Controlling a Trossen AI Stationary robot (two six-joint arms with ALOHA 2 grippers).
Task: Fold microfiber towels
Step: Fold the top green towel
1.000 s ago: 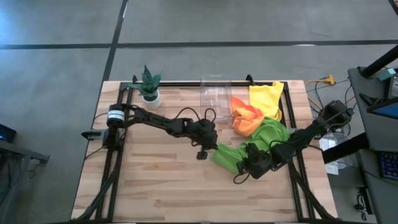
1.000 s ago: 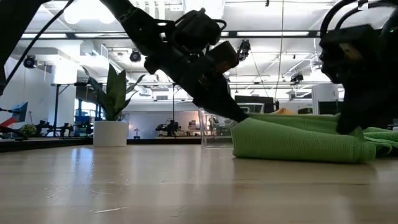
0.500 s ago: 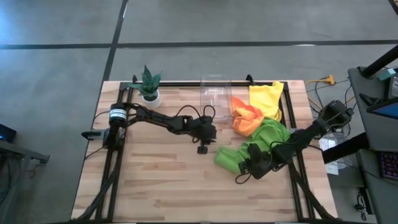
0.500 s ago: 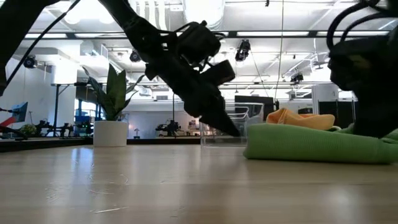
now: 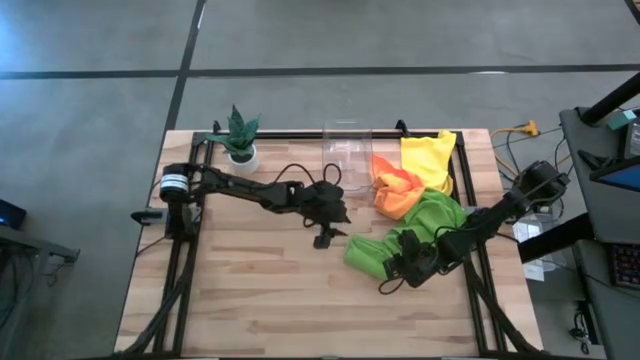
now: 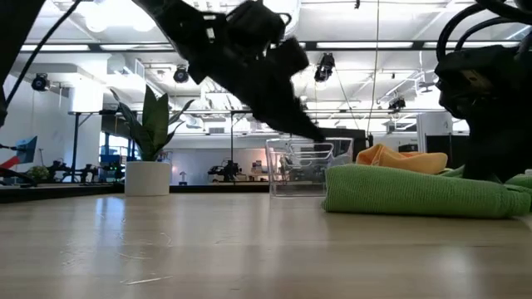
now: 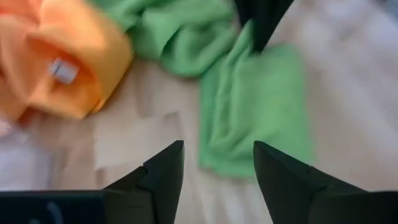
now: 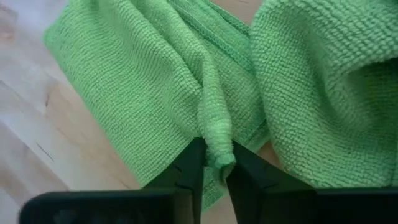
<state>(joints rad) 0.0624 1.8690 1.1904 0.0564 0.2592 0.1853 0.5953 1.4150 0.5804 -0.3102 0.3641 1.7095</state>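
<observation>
A lime green towel (image 5: 368, 255) lies folded over on the table right of centre; it also shows in the low view (image 6: 416, 191) and the left wrist view (image 7: 255, 106). My right gripper (image 5: 402, 268) is at its right end, shut on a ridge of the cloth. My left gripper (image 7: 217, 168) hangs open above the table just left of the towel, with nothing between its fingers. A second lime green towel (image 5: 440, 212), an orange towel (image 5: 395, 190) and a yellow towel (image 5: 430, 160) lie bunched behind it. My right gripper pinches a narrow raised ridge of the green towel (image 8: 216, 142) between its two fingers (image 8: 186, 168). It comes slanting down from the table's right. The ridge runs on away from the fingertips, and the rest of the towel lies folded on the table.
A clear plastic bin (image 5: 347, 150) stands at the back middle, and a small potted plant (image 5: 240, 135) at the back left. A black frame rail (image 5: 300, 133) runs along the table's far edge. Bare wood (image 5: 250, 290) spreads over the near left.
My left gripper has come away from the green towel's left end, which it touched a second ago. It has risen and drawn a little toward the table's left. The towel's left end has settled slightly to the right and lies low on the table.
</observation>
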